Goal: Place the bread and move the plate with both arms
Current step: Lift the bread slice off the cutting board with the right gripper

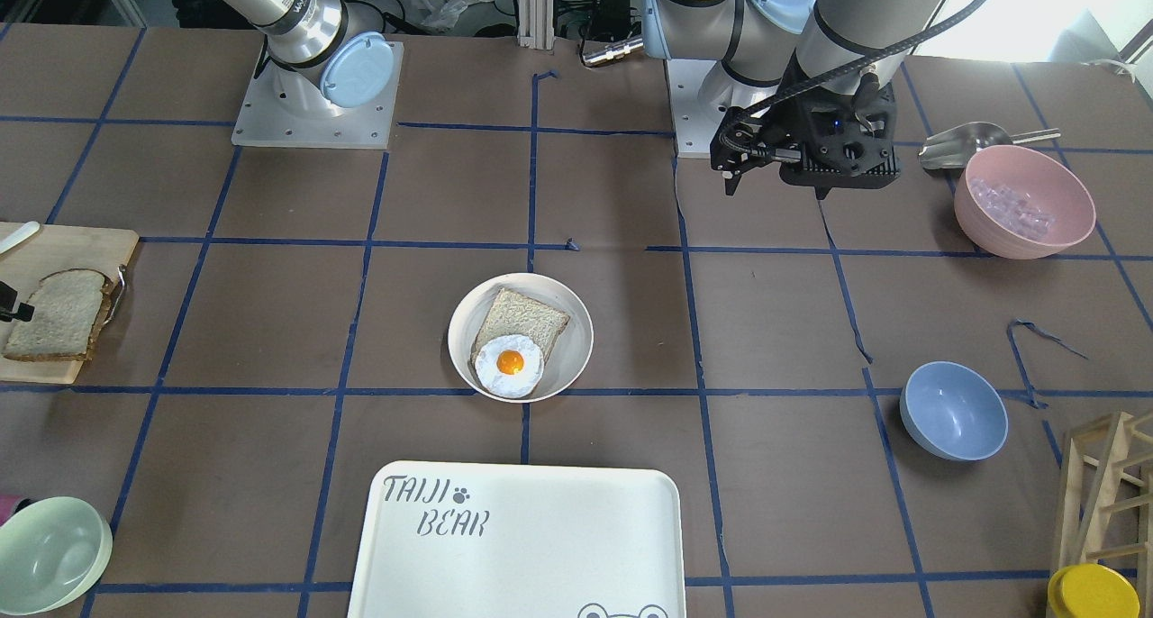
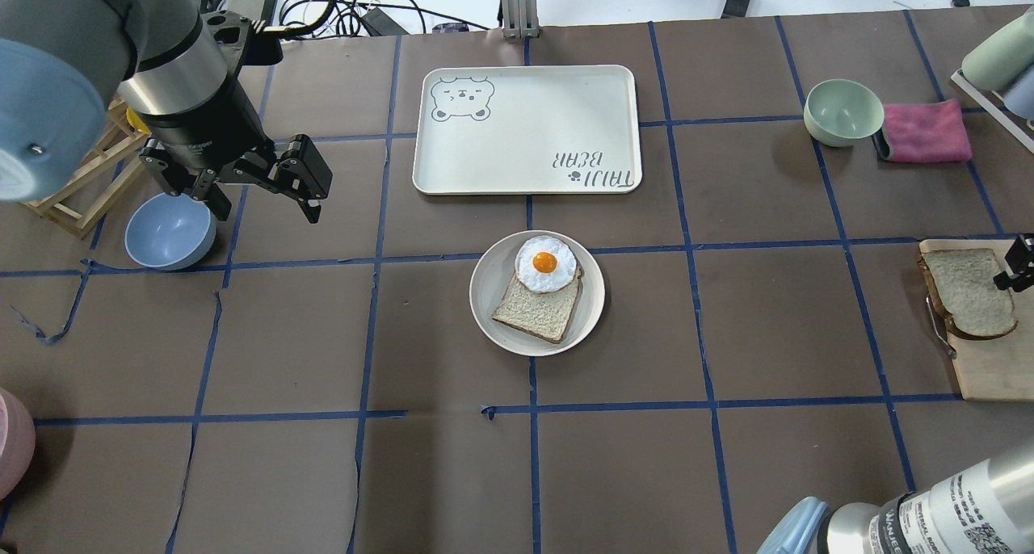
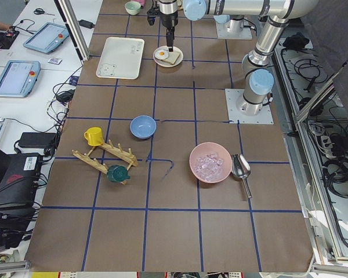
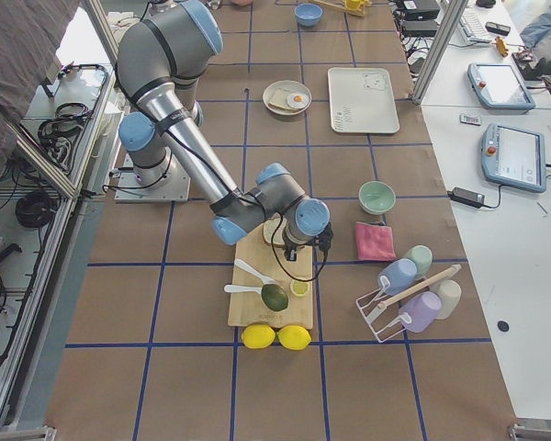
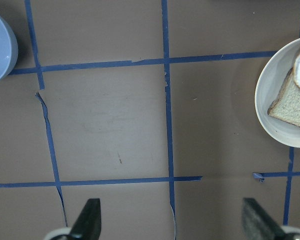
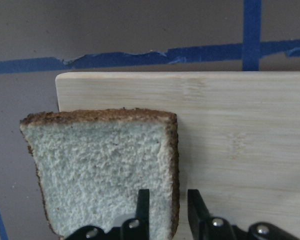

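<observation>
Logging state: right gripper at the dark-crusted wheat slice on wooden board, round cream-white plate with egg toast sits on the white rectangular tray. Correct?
No: overhead view shows the round cream-white plate on the brown table, apart from the white rectangular tray. Rest holds.

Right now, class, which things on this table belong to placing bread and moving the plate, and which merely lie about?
Belong: bread, plate, left gripper, right gripper.
Lying about: tray, blue bowl, pink bowl, green bowl, pink cloth.

Bare table (image 2: pixel 767 336) stretches between bread (image 2: pixel 965 291) and plate (image 2: pixel 489 283).
</observation>
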`<action>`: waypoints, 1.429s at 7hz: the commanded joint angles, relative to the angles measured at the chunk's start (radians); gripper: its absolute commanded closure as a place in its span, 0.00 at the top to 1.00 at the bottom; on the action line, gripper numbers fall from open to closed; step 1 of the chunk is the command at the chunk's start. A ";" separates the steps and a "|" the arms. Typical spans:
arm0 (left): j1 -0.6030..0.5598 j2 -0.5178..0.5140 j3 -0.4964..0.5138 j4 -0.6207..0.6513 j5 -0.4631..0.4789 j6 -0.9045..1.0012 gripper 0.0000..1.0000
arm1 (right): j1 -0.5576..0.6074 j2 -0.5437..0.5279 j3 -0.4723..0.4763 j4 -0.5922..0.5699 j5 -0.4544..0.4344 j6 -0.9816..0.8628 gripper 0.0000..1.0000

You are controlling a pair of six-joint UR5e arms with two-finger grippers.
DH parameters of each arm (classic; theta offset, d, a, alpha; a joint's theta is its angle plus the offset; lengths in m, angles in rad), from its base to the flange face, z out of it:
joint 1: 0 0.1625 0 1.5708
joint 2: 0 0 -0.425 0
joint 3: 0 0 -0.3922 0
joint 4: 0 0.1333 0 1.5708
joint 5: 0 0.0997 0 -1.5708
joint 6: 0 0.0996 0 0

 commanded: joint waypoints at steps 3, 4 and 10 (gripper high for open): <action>0.000 0.001 0.001 0.002 0.005 0.000 1.00 | 0.000 -0.010 0.016 -0.001 0.001 0.016 0.00; 0.000 0.001 0.001 0.003 0.005 0.000 1.00 | 0.000 -0.016 0.013 -0.002 0.000 0.033 0.00; 0.000 0.001 0.004 0.003 0.004 -0.002 1.00 | 0.188 -0.314 0.002 0.124 -0.120 0.224 0.00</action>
